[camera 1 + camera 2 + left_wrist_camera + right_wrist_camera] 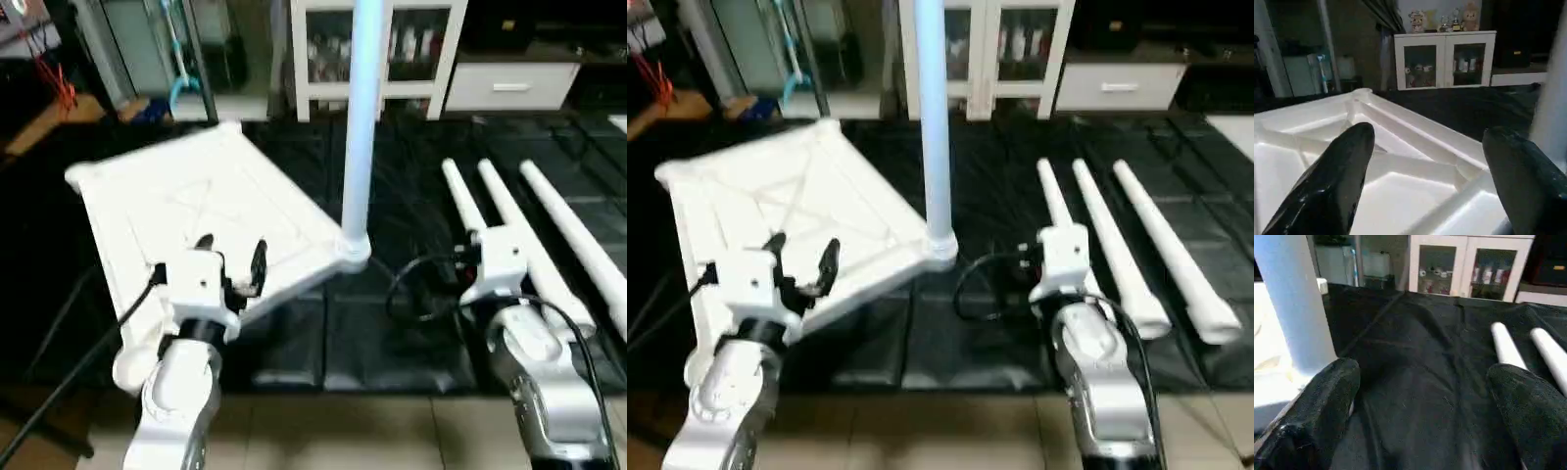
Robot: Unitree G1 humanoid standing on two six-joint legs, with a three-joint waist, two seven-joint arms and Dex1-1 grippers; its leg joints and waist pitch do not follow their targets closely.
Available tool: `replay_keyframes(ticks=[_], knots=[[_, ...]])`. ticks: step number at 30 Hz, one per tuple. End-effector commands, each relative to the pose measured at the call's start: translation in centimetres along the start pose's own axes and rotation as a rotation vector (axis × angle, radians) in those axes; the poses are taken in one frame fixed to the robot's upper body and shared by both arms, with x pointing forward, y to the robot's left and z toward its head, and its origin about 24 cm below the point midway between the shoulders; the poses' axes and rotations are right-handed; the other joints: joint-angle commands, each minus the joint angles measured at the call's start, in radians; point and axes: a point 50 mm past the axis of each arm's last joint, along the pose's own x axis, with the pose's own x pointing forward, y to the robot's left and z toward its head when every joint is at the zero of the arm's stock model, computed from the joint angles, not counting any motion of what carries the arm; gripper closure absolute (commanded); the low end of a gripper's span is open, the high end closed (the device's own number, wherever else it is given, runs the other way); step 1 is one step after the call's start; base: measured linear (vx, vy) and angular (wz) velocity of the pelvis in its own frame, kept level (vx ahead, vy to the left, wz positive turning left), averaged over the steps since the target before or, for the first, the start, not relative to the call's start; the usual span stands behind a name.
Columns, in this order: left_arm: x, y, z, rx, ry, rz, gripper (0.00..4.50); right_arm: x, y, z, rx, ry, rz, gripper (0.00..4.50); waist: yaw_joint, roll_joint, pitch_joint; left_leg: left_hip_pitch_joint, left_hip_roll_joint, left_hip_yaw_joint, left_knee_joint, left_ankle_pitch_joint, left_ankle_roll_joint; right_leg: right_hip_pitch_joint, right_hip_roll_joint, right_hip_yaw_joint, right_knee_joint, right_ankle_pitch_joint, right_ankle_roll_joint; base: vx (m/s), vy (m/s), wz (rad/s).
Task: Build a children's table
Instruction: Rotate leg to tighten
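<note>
White square tabletop [196, 211] lies ribbed underside up on black mat; one leg [361, 127] stands upright in its corner socket; three loose legs [534, 230] lie beside.

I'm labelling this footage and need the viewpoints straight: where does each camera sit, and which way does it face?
Left eye view: on the head, looking forward and down at the tabletop, the standing leg and three loose legs; both silver forearms show.
Right eye view: the same scene, slightly shifted.
Left wrist view: along the open left tool over the ribbed underside towards the cabinet.
Right wrist view: along the open right tool over the black mat.
Both wrist views share the cabinet.
</note>
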Motion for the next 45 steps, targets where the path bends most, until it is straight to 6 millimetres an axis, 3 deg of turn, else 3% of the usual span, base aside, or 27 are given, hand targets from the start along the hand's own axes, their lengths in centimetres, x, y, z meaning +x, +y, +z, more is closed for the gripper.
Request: replay_keyframes(ticks=[1,2,3,4,5,6,7,8,9,10,11,12,13,14,15,16,18,20,21,24,26,27,32,35,38,42,45], knots=[[0.0,0.6,-0.3,0.016,0.019,0.016,0.58,0.1,0.9,0.2,0.011,-0.005,0.029,0.02,0.013,0.018,-0.039,0.013,0.052,-0.003,-0.084,0.189,0.063,0.050,-0.073,0.009,-0.136,-0.172,-0.165,0.168,0.060,0.01],[0.0,0.6,-0.3,0.016,0.019,0.016,0.58,0.1,0.9,0.2,0.011,-0.005,0.029,0.02,-0.027,0.045,-0.020,0.046,0.119,-0.074,-0.145,-0.088,0.081,0.019,-0.015,-0.025,-0.073,-0.219,-0.096,0.170,0.118,-0.04],[0.1,0.6,-0.3,0.017,0.019,0.012,0.58,0.1,0.8,0.2,0.010,-0.004,0.028,0.02,-0.039,0.059,-0.028,0.094,0.151,-0.113,-0.157,-0.221,0.106,-0.014,-0.010,-0.029,-0.017,-0.201,-0.083,0.170,0.118,-0.04],[0.1,0.5,-0.3,0.014,0.021,0.007,0.58,0.1,0.7,0.2,0.010,-0.005,0.025,0.02,-0.061,0.053,-0.053,0.160,0.187,-0.166,-0.161,-0.252,0.197,-0.061,-0.021,-0.012,0.050,-0.117,-0.047,0.157,0.078,-0.01],[0.1,0.3,-0.4,-0.004,0.022,-0.013,0.58,0.1,0.6,0.3,0.011,-0.006,0.021,0.02,-0.065,0.045,-0.053,0.164,0.186,-0.167,-0.136,-0.063,0.323,-0.095,-0.035,-0.001,0.073,-0.044,0.016,0.140,0.030,0.00],[0.1,0.1,-0.4,-0.016,0.024,-0.029,0.58,0.1,0.5,0.3,0.010,-0.006,0.019,0.02,-0.065,0.029,-0.053,0.140,0.176,-0.154,-0.113,0.218,0.414,-0.113,-0.055,0.013,0.075,0.048,0.070,0.140,0.030,0.00],[0.1,0.0,-0.5,-0.019,0.031,-0.046,0.58,0.1,0.4,0.3,0.010,-0.006,0.017,0.02,-0.057,0.019,-0.053,0.127,0.166,-0.142,-0.105,0.342,0.433,-0.118,-0.069,0.026,0.061,0.099,0.084,0.096,0.006,-0.11],[0.0,-0.4,-0.7,-0.027,0.047,-0.094,0.58,0.1,0.4,0.3,0.011,-0.008,0.020,0.02,-0.036,-0.024,-0.064,0.070,0.099,-0.095,-0.051,0.462,0.354,-0.091,-0.124,0.080,-0.028,0.301,0.082,0.000,0.000,0.00],[0.0,-0.7,-0.8,-0.031,0.058,-0.126,0.58,0.1,0.4,0.3,0.010,-0.008,0.023,0.02,-0.019,-0.037,-0.067,0.009,0.029,-0.050,-0.010,0.439,0.278,-0.045,-0.144,0.098,-0.033,0.482,0.054,0.000,0.000,0.00],[-0.1,-1.0,-0.9,-0.033,0.066,-0.164,0.58,0.1,0.4,0.3,0.008,-0.010,0.028,0.02,-0.006,-0.041,-0.064,-0.035,0.006,-0.033,-0.033,0.326,0.141,-0.008,-0.151,0.094,-0.014,0.818,0.062,0.000,0.000,0.00],[-0.2,-1.2,-1.0,-0.055,0.065,-0.211,0.58,0.2,0.4,0.3,0.004,-0.010,0.041,0.02,0.004,-0.039,-0.068,-0.012,0.017,-0.028,-0.051,0.250,0.036,-0.014,-0.120,0.066,-0.007,0.945,0.068,0.000,0.000,0.00],[-0.2,-1.2,-1.0,-0.062,0.063,-0.227,0.41,0.3,0.4,0.4,0.000,-0.009,0.055,0.02,0.003,-0.034,-0.064,0.001,0.023,-0.027,-0.058,0.198,-0.002,-0.020,-0.109,0.056,-0.011,0.901,0.059,0.000,0.000,0.00],[-0.3,-1.3,-1.1,-0.083,0.068,-0.257,0.30,0.3,0.3,0.5,-0.010,-0.009,0.071,0.02,-0.001,-0.023,-0.059,0.015,0.032,-0.029,-0.074,0.077,-0.036,-0.018,-0.098,0.044,-0.026,0.705,0.049,0.000,0.000,0.00],[-0.3,-1.3,-1.1,-0.097,0.071,-0.276,0.24,0.4,0.3,0.5,-0.017,-0.008,0.081,0.02,-0.002,-0.002,-0.053,0.029,0.060,-0.041,-0.095,-0.017,-0.059,-0.025,-0.093,0.042,-0.036,0.479,0.002,-0.060,0.016,-0.04],[-0.3,-1.3,-1.2,-0.083,0.087,-0.304,0.24,0.5,0.1,0.5,-0.022,-0.005,0.092,0.02,-0.005,0.002,-0.048,0.033,0.074,-0.047,-0.106,-0.070,-0.072,-0.028,-0.090,0.041,-0.040,0.368,-0.030,-0.060,0.016,-0.04],[-0.2,-1.4,-1.4,-0.066,0.102,-0.329,0.21,0.6,-0.1,0.5,-0.027,-0.001,0.101,0.02,-0.009,0.009,-0.038,0.042,0.089,-0.049,-0.126,-0.185,-0.091,-0.034,-0.083,0.040,-0.051,0.174,-0.090,-0.073,0.043,-0.01],[-0.1,-1.6,-1.7,-0.038,0.134,-0.391,0.04,0.7,-0.7,0.5,-0.044,0.012,0.130,0.02,-0.012,0.006,-0.023,0.054,0.090,-0.040,-0.139,-0.359,-0.121,-0.048,-0.082,0.047,-0.071,-0.056,-0.134,-0.085,0.049,0.06],[0.0,-1.8,-1.9,-0.037,0.157,-0.438,0.04,0.7,-1.2,0.5,-0.055,0.023,0.154,0.02,-0.011,-0.002,-0.008,0.071,0.080,-0.026,-0.137,-0.500,-0.154,-0.070,-0.097,0.063,-0.104,-0.342,-0.110,-0.103,0.044,0.08],[0.0,-1.9,-1.9,-0.039,0.159,-0.445,0.04,0.6,-1.2,0.4,-0.057,0.025,0.159,0.02,-0.011,-0.004,-0.011,0.069,0.079,-0.024,-0.136,-0.495,-0.154,-0.068,-0.099,0.065,-0.108,-0.372,-0.100,-0.098,0.041,0.06],[0.2,-2.1,-2.1,-0.046,0.190,-0.501,0.04,0.5,-1.8,0.3,-0.065,0.047,0.206,0.02,-0.014,-0.003,-0.016,0.049,0.081,-0.025,-0.145,-0.454,-0.149,-0.061,-0.101,0.061,-0.105,-0.342,-0.086,-0.063,0.042,-0.05],[0.5,-2.3,-2.4,-0.039,0.214,-0.529,0.04,0.3,-2.3,0.2,-0.076,0.069,0.247,0.02,-0.013,0.002,-0.026,0.037,0.083,-0.023,-0.147,-0.365,-0.127,-0.050,-0.100,0.057,-0.094,-0.205,-0.102,0.000,0.000,0.00],[0.7,-2.3,-2.5,-0.034,0.222,-0.533,0.04,0.2,-2.4,0.1,-0.088,0.078,0.258,0.02,-0.014,-0.001,-0.025,0.039,0.083,-0.019,-0.145,-0.356,-0.120,-0.054,-0.098,0.057,-0.096,-0.187,-0.106,0.000,0.000,0.00],[1.4,-2.1,-3.2,-0.034,0.254,-0.466,0.04,0.0,-3.0,-0.1,-0.126,0.079,0.208,0.02,-0.020,-0.009,-0.021,0.038,0.083,-0.005,-0.140,-0.351,-0.100,-0.063,-0.107,0.060,-0.111,-0.293,-0.114,0.000,0.000,0.00],[1.8,-1.9,-3.4,-0.011,0.255,-0.415,0.04,0.0,-2.4,-0.2,-0.110,0.067,0.181,0.02,-0.026,-0.015,-0.024,0.033,0.085,-0.003,-0.138,-0.313,-0.085,-0.062,-0.106,0.059,-0.109,-0.272,-0.119,0.000,0.000,0.00],[1.9,-2.3,-3.4,0.005,0.246,-0.433,0.04,0.0,-1.6,-0.4,-0.103,0.068,0.193,0.02,-0.027,-0.015,-0.035,0.024,0.088,0.001,-0.137,-0.213,-0.054,-0.053,-0.103,0.055,-0.097,-0.135,-0.141,0.000,0.000,0.00],[1.6,-3.6,-3.6,0.027,0.261,-0.563,0.04,0.0,-1.2,-0.6,-0.120,0.081,0.230,0.02,-0.022,-0.018,-0.038,0.025,0.089,0.008,-0.132,-0.177,-0.020,-0.057,-0.102,0.055,-0.090,-0.036,-0.169,0.000,0.000,0.00],[1.8,-4.0,-3.9,0.076,0.273,-0.617,0.04,0.1,-1.6,-0.6,-0.133,0.085,0.226,0.02,-0.017,-0.015,-0.044,0.026,0.092,0.012,-0.125,-0.082,0.014,-0.052,-0.101,0.053,-0.079,0.093,-0.195,0.000,0.000,0.00]])
